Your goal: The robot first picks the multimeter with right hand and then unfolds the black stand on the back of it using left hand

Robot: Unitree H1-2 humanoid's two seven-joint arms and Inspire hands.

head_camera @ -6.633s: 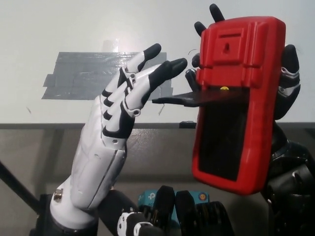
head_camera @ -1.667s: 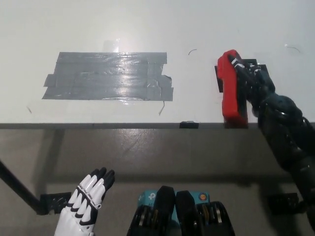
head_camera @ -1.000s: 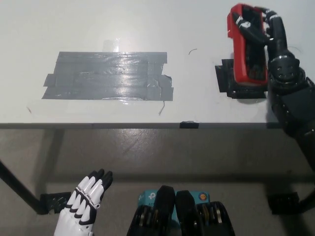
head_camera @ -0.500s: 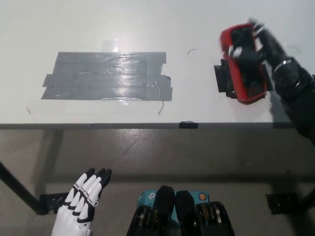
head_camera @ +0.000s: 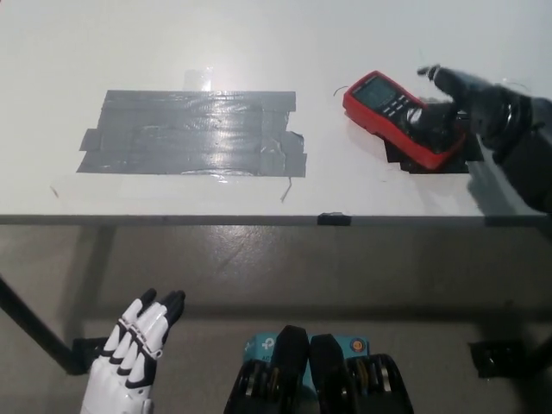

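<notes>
Multimeter (head_camera: 398, 116) being touched on the desk (head_camera: 259, 52)
It is being covered, face up, by the right robot hand (head_camera: 461, 108), grip unclear; left robot hand (head_camera: 129, 354) is being held open, low

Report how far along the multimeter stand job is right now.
Looks nearly finished: the red multimeter lies face up, tilted on the white table, with a black patch of tape on the table showing under its near end. The black right robot hand rests at its right end; grip unclear. The white left robot hand hangs open below the table. Left: withdraw the right hand.
</notes>
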